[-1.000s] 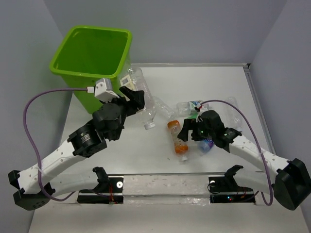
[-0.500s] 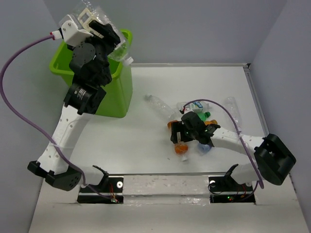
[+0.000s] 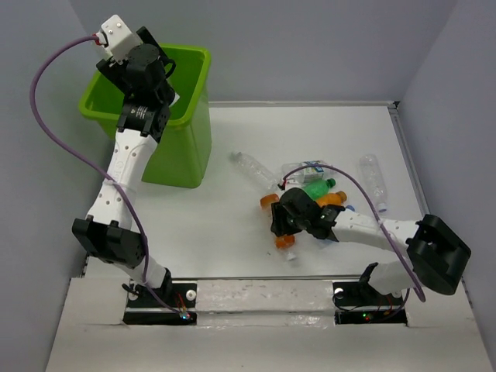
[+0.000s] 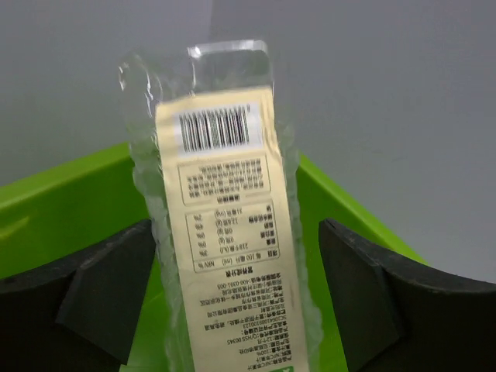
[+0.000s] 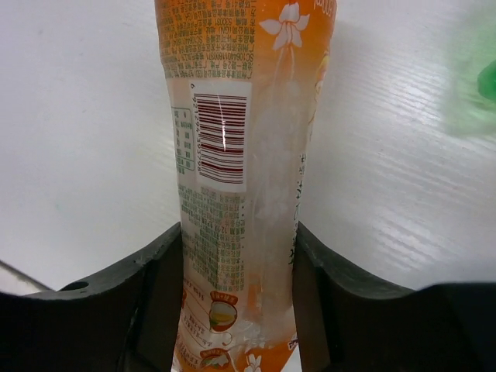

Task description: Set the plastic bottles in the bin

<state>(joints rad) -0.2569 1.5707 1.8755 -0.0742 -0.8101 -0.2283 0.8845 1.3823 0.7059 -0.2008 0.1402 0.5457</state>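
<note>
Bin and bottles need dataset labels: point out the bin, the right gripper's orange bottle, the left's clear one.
bin (image 3: 186, 151): top external view, near wall.
orange bottle (image 5: 236, 186): right wrist view, printed label.
clear bottle (image 4: 229, 256): left wrist view, cream label.

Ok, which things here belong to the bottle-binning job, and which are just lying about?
Job: lime-green plastic bin; clear cream-labelled plastic bottle at the open left hand; orange plastic bottle gripped by the right hand; on the table, green bottle, blue-labelled bottle, second orange bottle, near clear bottle, far-right clear bottle.
Just lying about: purple cables; white table.
</note>
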